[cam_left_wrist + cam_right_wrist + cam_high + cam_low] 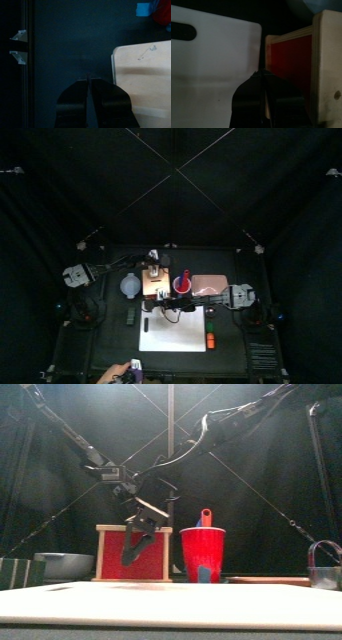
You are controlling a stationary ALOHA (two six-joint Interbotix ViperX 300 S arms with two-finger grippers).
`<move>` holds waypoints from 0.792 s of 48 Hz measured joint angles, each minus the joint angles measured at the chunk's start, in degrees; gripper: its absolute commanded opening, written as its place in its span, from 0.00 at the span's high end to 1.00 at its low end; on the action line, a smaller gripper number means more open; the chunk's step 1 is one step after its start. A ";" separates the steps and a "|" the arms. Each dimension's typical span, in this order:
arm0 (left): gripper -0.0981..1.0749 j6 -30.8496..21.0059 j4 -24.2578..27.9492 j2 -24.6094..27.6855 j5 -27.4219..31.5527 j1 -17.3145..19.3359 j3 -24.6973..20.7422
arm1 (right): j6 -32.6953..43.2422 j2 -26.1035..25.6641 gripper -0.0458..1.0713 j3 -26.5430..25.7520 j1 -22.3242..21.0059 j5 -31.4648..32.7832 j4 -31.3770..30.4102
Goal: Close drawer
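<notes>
The small tan wooden box with a red face stands at the back middle of the table, seen from above as the box. Its side shows in the right half of the right wrist view as a red panel in a tan frame; I cannot tell how far out the drawer is. My right gripper is shut, its tip against the panel's edge beside the white sheet. From the front, the right gripper hangs before the red face. My left gripper is shut over bare table, with the left arm at the table's left side.
A white sheet lies front centre. A red cup stands right of the box, beside a pink-red flat item. A grey bowl sits left of the box. A dark looped object is at far right.
</notes>
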 measured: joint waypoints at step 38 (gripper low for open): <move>0.50 -1.76 -5.36 -11.07 -6.15 0.18 4.22 | -0.35 -13.80 0.80 12.57 5.89 -11.78 18.98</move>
